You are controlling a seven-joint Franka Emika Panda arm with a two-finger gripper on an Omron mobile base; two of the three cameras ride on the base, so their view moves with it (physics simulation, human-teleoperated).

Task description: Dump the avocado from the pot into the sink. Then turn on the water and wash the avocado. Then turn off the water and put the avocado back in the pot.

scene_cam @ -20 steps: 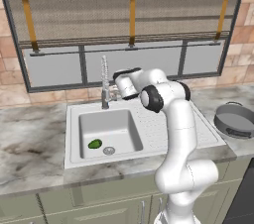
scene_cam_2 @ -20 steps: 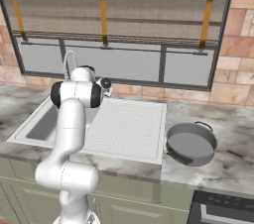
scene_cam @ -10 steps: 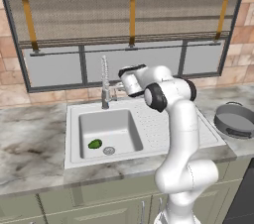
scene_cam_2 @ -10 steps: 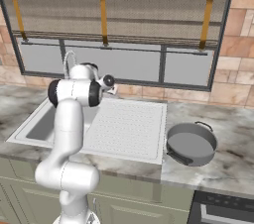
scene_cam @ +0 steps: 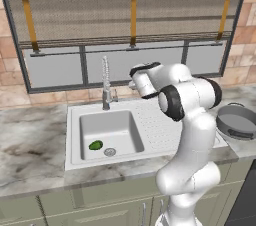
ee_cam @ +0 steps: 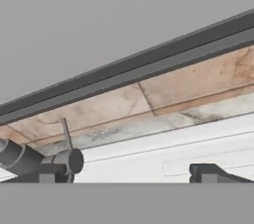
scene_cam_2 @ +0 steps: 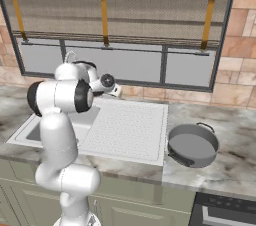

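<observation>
One avocado (scene_cam: 95, 145) lay on the floor of the sink (scene_cam: 75, 120) basin, front-left, just beside the single round drain (scene_cam: 109, 152), not touching it. One pot (scene_cam_2: 192, 144) sat upright on the counter (scene_cam: 30, 145) to the right of the drainboard (scene_cam_2: 127, 127), well apart from the avocado; its inside looked bare. One faucet (scene_cam: 106, 82) stood at the back rim of the sink, its spout upright, with one small lever handle (ee_cam: 65, 134) visible in the hand view. No water stream could be made out. The one arm was bent over the drainboard with the tool (ee_cam: 129, 173) up near the faucet base, pointed at the back wall. Tool was released: two dark fingertips (ee_cam: 208, 172) stood wide apart, nothing between them, left tip close to the faucet body, contact unclear. Behind: one window with three yellow vertical straps (scene_cam: 133, 5) across the blind, brick wall on both sides.
</observation>
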